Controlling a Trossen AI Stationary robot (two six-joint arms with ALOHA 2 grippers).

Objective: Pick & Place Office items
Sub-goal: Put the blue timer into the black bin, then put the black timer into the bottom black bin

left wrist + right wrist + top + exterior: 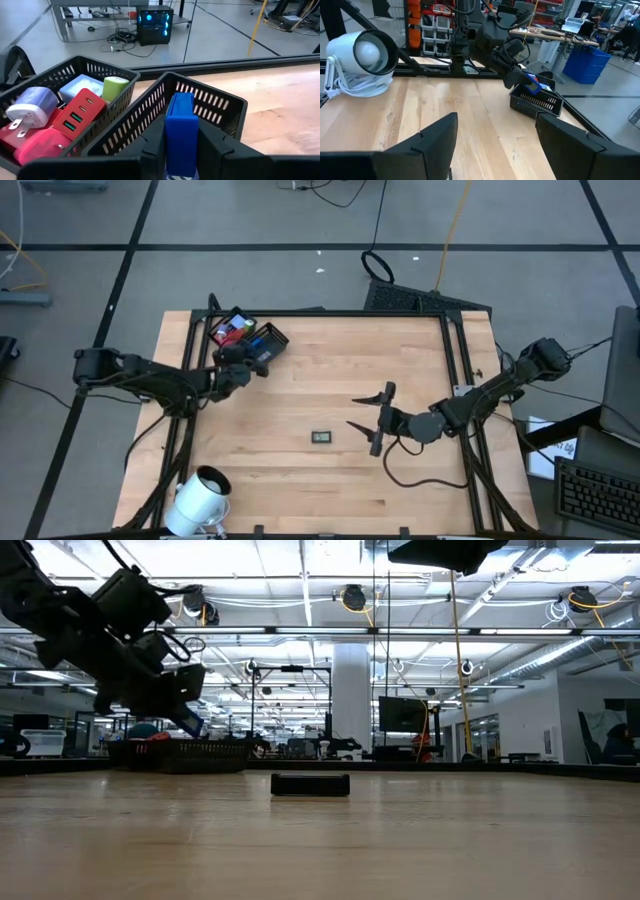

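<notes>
My left gripper (246, 368) is shut on a blue rectangular block (180, 131) just above the near compartment (210, 107) of the black mesh tray (247, 335) at the table's far left. The tray's other compartment holds red (79, 116), white (30, 106), green (114, 86) and light blue items. A small dark flat item (321, 437) lies flat on the table's middle; it also shows in the low view (310, 784). My right gripper (372, 418) is open and empty, to the right of that item. My left gripper pinches the blue block's two broad sides (172, 142) between its two fingers (150, 150), at the block's near end. The block sticks out forward past the fingertips, along the fingers. It is lifted clear, above the tray's compartment (536, 100).
A large white cylinder (201, 495) lies on its side at the table's near left corner; it also shows in the right wrist view (362, 55). A black frame runs along the table's edges. Bare wood lies between the tray and the dark item.
</notes>
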